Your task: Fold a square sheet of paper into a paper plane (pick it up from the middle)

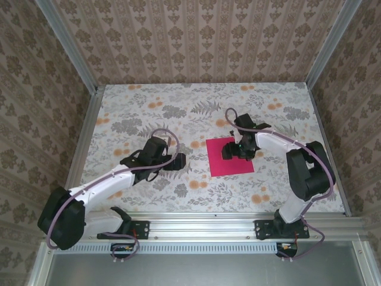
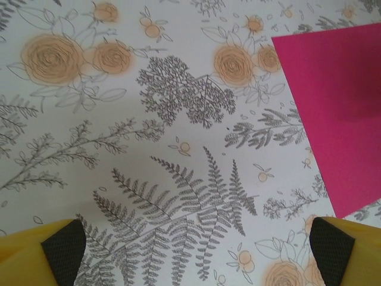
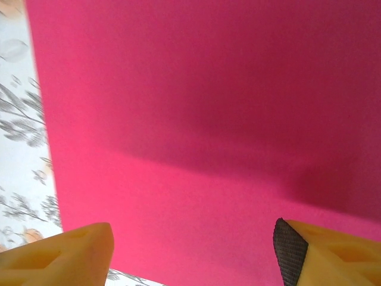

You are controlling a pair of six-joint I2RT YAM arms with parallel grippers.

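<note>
The paper [image 1: 226,165] lies flat on the table [image 1: 149,113]. It is a magenta square, still unfolded, and I see no crease on it.

The right gripper [image 1: 236,152] is over the paper, about above its middle and a little toward the far edge. In the right wrist view the paper [image 3: 208,119] spreads out under the right gripper [image 3: 190,256]. The two yellow fingers stand well apart with nothing between them, and one dark pad [image 3: 290,253] faces inward. A soft shadow falls on the paper there. From this angle I cannot tell if the fingertips touch the paper or hang just above it.

The left gripper [image 1: 178,161] is to the left of the paper, near its left edge but apart from it, over the printed cloth. In the left wrist view the left gripper [image 2: 196,259] is spread wide and holds nothing. A grey fern print [image 2: 190,202] lies between the fingers [image 2: 62,250]. In this view the paper [image 2: 339,113] is at the upper right, and its nearest corner comes close to the finger on that side. Orange flower prints [image 2: 50,56] lie on the cloth further from the paper.
</note>
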